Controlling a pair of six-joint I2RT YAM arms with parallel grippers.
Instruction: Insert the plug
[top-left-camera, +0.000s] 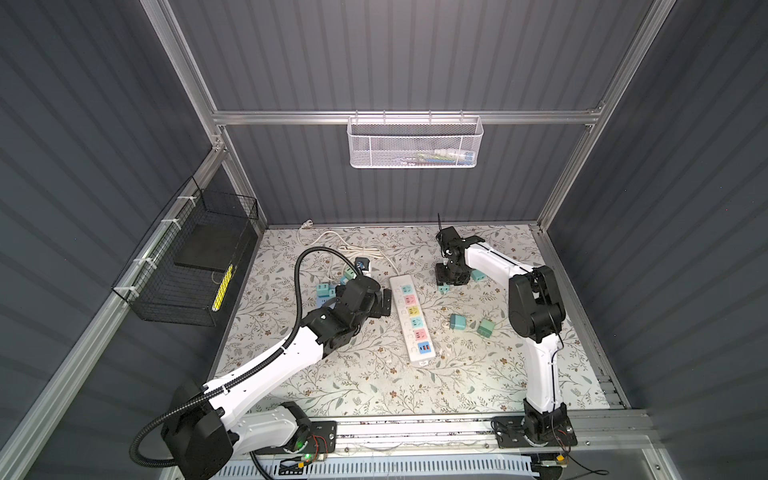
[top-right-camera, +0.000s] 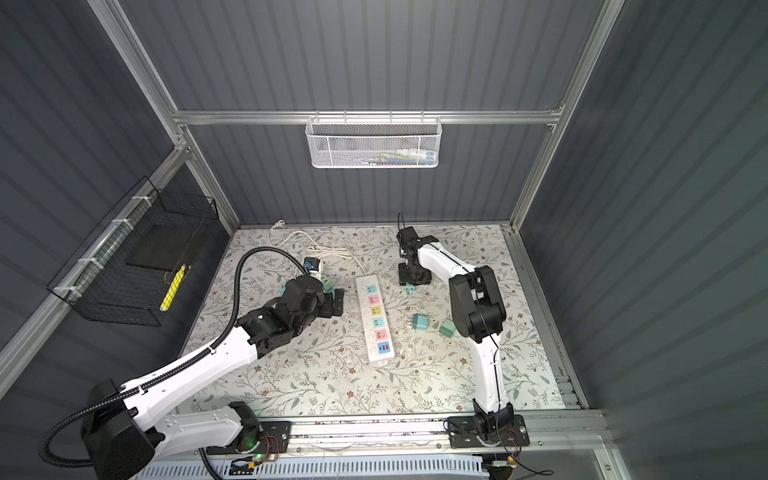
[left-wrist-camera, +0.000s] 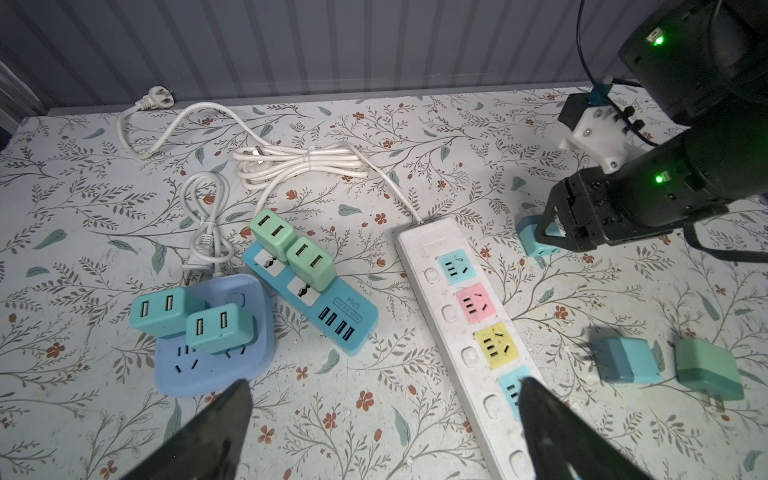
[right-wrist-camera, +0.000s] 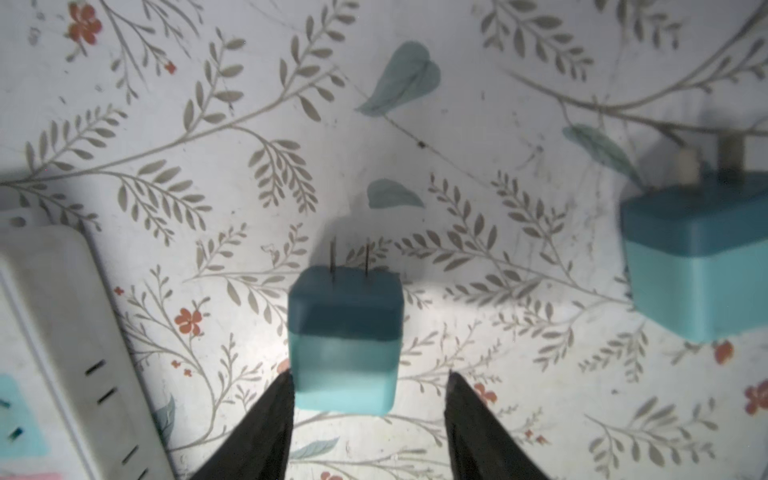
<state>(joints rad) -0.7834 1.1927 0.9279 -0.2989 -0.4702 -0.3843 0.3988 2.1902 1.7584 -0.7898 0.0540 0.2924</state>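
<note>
- The right gripper (right-wrist-camera: 369, 376) pointed down at the table. Its two black fingers (right-wrist-camera: 270, 419) stood apart, astride a teal plug (right-wrist-camera: 345, 332). One finger touched the plug's side and its partner stood clear of the opposite side, so the plug was not clamped.
- The teal plug lay on the floral table cover (top-left-camera: 374, 386) with its two thin prongs pointing away from the fingers. In both top views it sat right of centre, near the upper end of the white power strip (top-left-camera: 411, 320) but apart from it.
- A second plug (right-wrist-camera: 698, 266), also teal, rested close by. In a top view it showed just beside the right arm's white forearm.
- The white power strip ran from the centre of the top views toward the lower centre, with a row of teal, pink and yellow sockets.
- Right of the strip's lower half, a teal charger (top-left-camera: 457, 322) and a green charger (top-left-camera: 484, 328) lay side by side on the cover.
- The left gripper (left-wrist-camera: 384, 411) hung left of the strip's middle in the top views, jaws spread wide with only the cover between them.
- Past its fingers sat a pale blue socket block (left-wrist-camera: 216, 365) carrying two teal adapters.
- Beside that block lay a blue strip (left-wrist-camera: 332, 316) carrying two green adapters.
- A bundled white cord (left-wrist-camera: 303, 166) lay beyond them, toward the back wall.
</note>
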